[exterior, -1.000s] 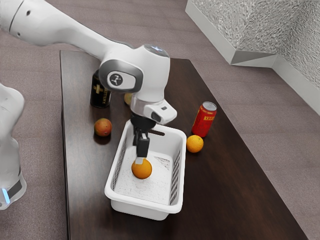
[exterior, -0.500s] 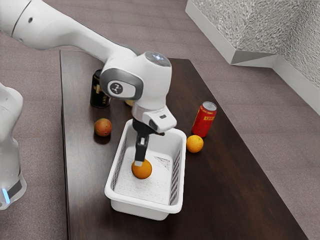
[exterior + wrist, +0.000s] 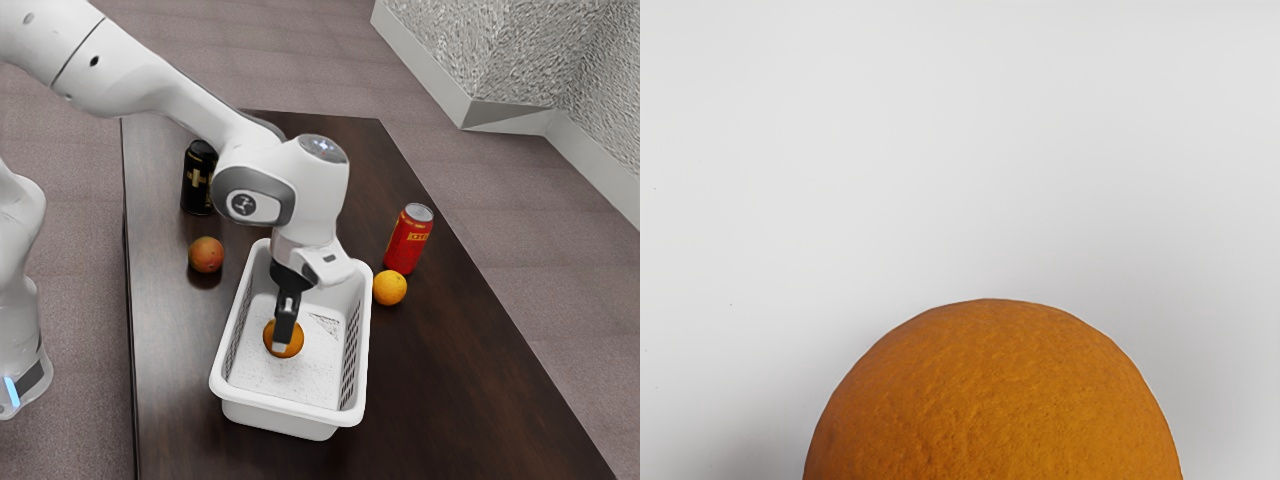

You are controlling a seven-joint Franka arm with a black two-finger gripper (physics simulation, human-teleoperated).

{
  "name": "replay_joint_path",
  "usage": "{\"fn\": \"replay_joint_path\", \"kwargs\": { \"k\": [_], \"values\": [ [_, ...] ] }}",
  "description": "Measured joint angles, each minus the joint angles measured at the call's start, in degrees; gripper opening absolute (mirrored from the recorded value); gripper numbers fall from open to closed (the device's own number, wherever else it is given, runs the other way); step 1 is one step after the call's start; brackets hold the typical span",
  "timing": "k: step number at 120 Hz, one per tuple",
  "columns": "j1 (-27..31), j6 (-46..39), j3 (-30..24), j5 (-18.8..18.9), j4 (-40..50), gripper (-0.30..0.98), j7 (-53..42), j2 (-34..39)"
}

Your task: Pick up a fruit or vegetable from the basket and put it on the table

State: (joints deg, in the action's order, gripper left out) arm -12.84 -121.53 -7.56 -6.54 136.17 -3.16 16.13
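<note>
Between the long walls of the basket (image 3: 290, 407), the orange (image 3: 992, 400) sits at the gripper (image 3: 281, 345); its opening and any hold I cannot tell. Grasping seems in hand; next, secure it, then lift over the rim. Beyond, near the table's (image 3: 480, 390) edge, stands a red can (image 3: 407, 243).

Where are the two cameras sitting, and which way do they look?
Exterior view: beside the arm, high up, looking slantwise down at the table and basket; arm and gripper show.
Wrist view: riding on the arm, looking down into the basket at an orange.
Both share that orange and the basket's inside.
</note>
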Motion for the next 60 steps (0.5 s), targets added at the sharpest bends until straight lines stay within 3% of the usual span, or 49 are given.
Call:
{"fn": "replay_joint_path", "kwargs": {
  "k": [60],
  "values": [
    [0.5, -4.8, 0.1, -1.3, 2.1, 0.66, -0.9, -2.5]
  ]
}}
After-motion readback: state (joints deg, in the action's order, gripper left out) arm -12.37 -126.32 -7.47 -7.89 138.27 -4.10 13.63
